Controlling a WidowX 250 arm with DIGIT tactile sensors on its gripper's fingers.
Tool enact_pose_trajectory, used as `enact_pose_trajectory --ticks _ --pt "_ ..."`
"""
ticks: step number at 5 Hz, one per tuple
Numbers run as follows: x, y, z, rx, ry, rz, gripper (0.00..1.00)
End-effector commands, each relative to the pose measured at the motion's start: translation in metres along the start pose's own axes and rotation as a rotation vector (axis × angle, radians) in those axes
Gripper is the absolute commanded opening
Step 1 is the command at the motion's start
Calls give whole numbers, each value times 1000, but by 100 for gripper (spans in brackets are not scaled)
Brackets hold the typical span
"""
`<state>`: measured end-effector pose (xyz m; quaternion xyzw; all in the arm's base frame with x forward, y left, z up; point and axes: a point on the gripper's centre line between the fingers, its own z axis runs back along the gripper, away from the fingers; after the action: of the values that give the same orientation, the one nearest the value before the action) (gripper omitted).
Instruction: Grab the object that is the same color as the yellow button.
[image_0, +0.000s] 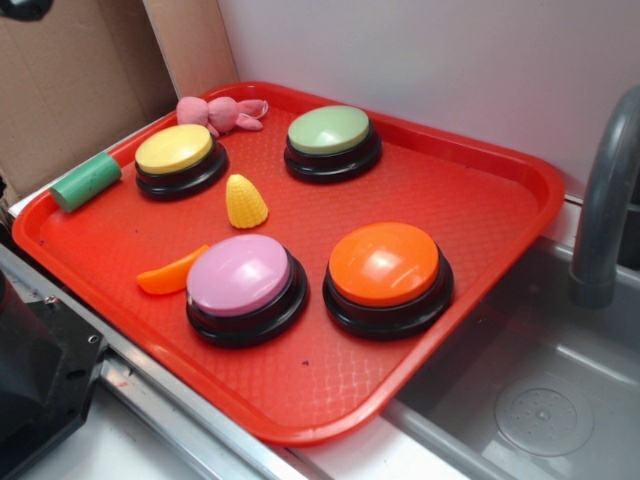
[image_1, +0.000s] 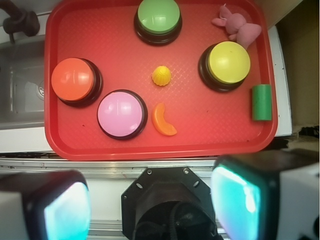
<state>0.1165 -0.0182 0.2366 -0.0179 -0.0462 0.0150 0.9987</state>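
The object, a small yellow bumpy corn piece (image_0: 246, 201) (image_1: 161, 76), lies on the red tray (image_0: 470, 200) (image_1: 100, 145) between the buttons. The yellow button (image_0: 176, 152) (image_1: 228, 62) with its black base sits just beyond it near the tray's back left. My gripper (image_1: 152, 205) hangs high above the tray's near side, outside the tray over the robot's black base. Its two cyan-padded fingers (image_1: 67, 212) stand wide apart with nothing between them. The exterior view does not show the gripper.
On the tray also stand a green button (image_0: 330, 133), an orange button (image_0: 385, 265) and a pink button (image_0: 240, 277). An orange slice (image_0: 170, 272), a pink plush toy (image_0: 220, 113) and a green cylinder (image_0: 86, 181) lie around them. A sink (image_0: 545, 400) with a grey faucet (image_0: 605, 200) is on the right.
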Motion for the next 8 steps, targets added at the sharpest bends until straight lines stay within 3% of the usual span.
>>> enact_pose_trajectory --ticks 1,2,4,5,6,8 --pt "0 0 0 0 0 0 100" --pt "18 16 -21 -15 -26 1 100" --pt "65 37 -70 140 -74 211 100" --pt "85 48 -101 154 -60 281 100" --pt "99 56 -141 94 -81 377 100" --pt "99 56 -182 123 -14 401 100"
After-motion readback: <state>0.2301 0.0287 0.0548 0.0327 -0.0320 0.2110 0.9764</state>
